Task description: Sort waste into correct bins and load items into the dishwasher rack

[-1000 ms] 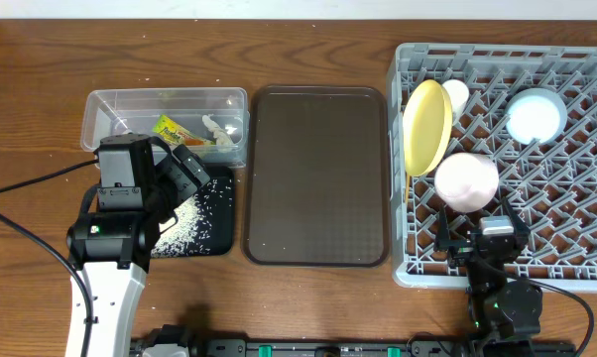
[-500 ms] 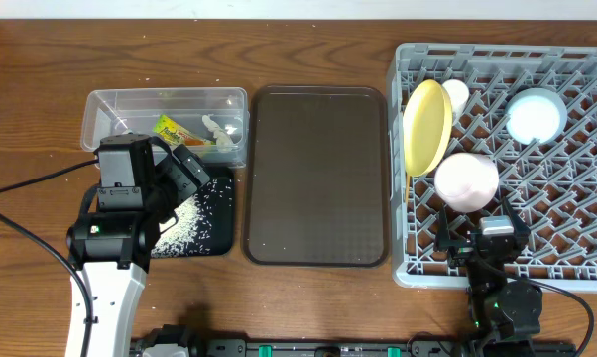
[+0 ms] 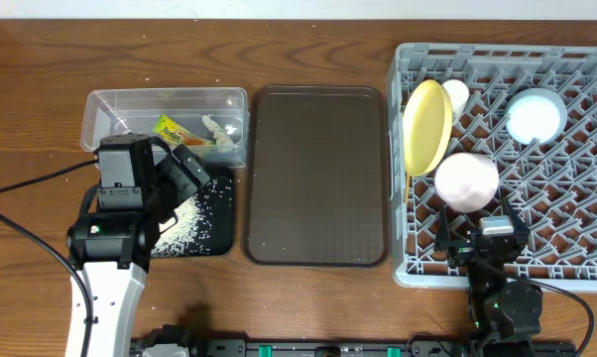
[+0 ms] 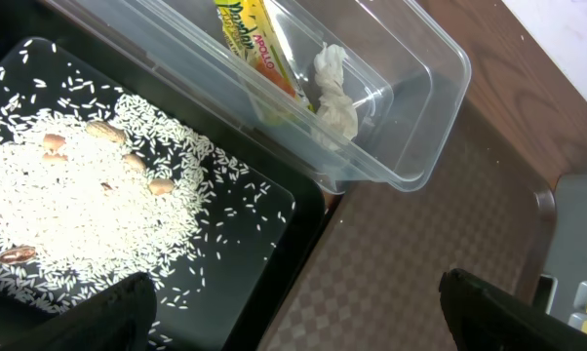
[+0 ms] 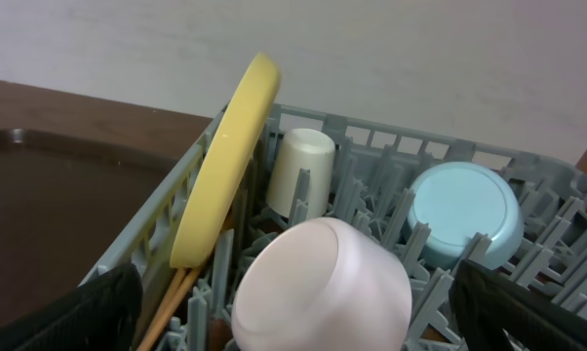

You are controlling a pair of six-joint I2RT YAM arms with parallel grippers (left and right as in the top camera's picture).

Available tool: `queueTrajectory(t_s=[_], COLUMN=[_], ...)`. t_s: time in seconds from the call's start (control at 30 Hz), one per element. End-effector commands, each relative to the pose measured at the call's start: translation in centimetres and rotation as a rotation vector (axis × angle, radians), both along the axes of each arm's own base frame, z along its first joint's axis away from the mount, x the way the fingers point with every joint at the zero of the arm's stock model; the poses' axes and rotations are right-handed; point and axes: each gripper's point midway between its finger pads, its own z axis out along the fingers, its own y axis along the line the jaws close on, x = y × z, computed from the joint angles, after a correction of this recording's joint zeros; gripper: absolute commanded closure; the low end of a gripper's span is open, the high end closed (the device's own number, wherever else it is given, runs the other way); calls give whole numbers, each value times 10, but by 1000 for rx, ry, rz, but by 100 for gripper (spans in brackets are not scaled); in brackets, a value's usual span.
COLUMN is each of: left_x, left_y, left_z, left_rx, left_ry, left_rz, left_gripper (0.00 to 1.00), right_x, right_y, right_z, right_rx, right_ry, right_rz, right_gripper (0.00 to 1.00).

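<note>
Overhead says it best: nothing's on the brown serving tray (image 3: 316, 178), so I'd guess the job's basically done. The left gripper (image 3: 191, 171) hangs over the black tray (image 3: 224, 243), jaws spread wide and empty, with the clear tub (image 3: 165, 94) just beyond. The right gripper (image 3: 480, 220) is wide apart too and holds nothing. It's at the near wall of the rack (image 3: 576, 248), pink bowl (image 3: 466, 180) dead ahead, so that arm's nearer.

Count:
- Tub: one wrapper (image 3: 172, 127), one tissue (image 3: 217, 127).
- Black tray: loose rice (image 3: 189, 218).
- Rack: one yellow plate (image 3: 426, 126) on edge with its long axis running away from the right arm, one white cup (image 3: 457, 94), one blue bowl (image 3: 535, 116), plus that pink one.
- Chopsticks (image 5: 172, 292) lie under the plate; can't tell how many.
</note>
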Motion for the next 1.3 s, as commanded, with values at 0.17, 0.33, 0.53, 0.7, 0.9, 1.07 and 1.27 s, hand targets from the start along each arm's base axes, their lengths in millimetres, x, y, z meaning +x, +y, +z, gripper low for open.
queueTrajectory(t_s=[0.17,0.33,0.53,0.7,0.9,1.07,1.27], left_x=[2,-8,-33,-57,-82,-75,-47], left_y=[3,3,7,10,9,10,10], left_z=[3,5,2,-18,-53,-55,-16], left_rx=[6,7,34,49,50,50,69], left_ry=[-6,-33,-82,-99,-107,-238,-562], left_rz=[11,10,22,37,38,41,31], left_gripper=[5,5,5,5,5,4,5], right_x=[0,0,0,0,0,0,0], right_y=[1,1,1,1,1,1,1], right_z=[-1,0,-1,-1,-1,-1,0], right_rx=[-10,-10,-10,-10,-10,-10,-10], right_ry=[-1,-1,-1,-1,-1,-1,-1], right_rz=[7,7,7,7,7,7,7], right_gripper=[1,1,1,1,1,1,1])
